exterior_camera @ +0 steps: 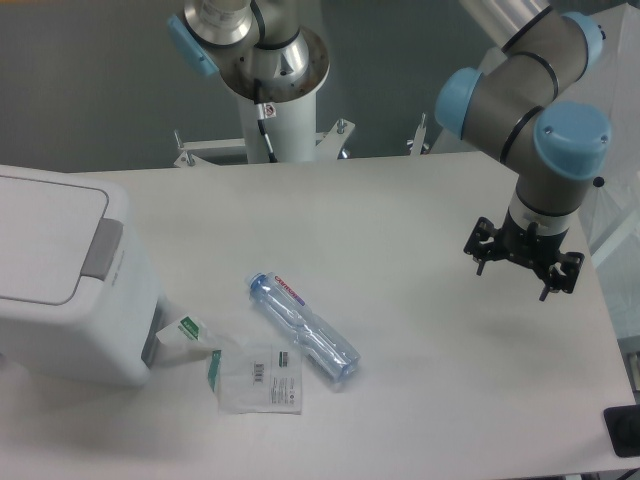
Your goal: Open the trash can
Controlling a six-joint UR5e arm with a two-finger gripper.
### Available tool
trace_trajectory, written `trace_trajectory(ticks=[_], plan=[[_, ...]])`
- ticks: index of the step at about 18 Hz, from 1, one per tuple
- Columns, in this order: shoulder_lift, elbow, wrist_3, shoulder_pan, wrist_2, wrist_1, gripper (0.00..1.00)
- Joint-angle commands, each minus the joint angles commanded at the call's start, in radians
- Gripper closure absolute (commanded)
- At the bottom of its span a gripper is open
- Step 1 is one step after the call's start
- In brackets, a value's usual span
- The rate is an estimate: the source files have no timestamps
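Observation:
The trash can (60, 280) is a large white boxy bin at the table's left edge. Its flat lid (40, 230) lies down, and a grey push tab (103, 250) sits on the lid's right side. My gripper (524, 260) hangs over the right part of the table, far from the bin and with nothing near it. Only a black fitting with short prongs shows below the wrist; the prongs are the fingers, open and empty.
A clear plastic bottle (303, 329) with a blue cap lies on its side at the table's middle. A flat clear bag (262, 378) with labels and a small green-and-white tag (188, 332) lie beside the bin's right foot. The robot base (275, 110) stands at the back.

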Motion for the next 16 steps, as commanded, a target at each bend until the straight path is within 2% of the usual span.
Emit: trace_trajectory(ticks=[9,10,16], plan=[[0.014,-0.011,-0.051,-0.014,-0.017,-0.003,0.00],[0.032,-0.012,-0.064,-0.015,-0.021,-0.005,0.00],[0.075,-0.075,-0.202,-0.101,-0.023,-0.008,0.00]])
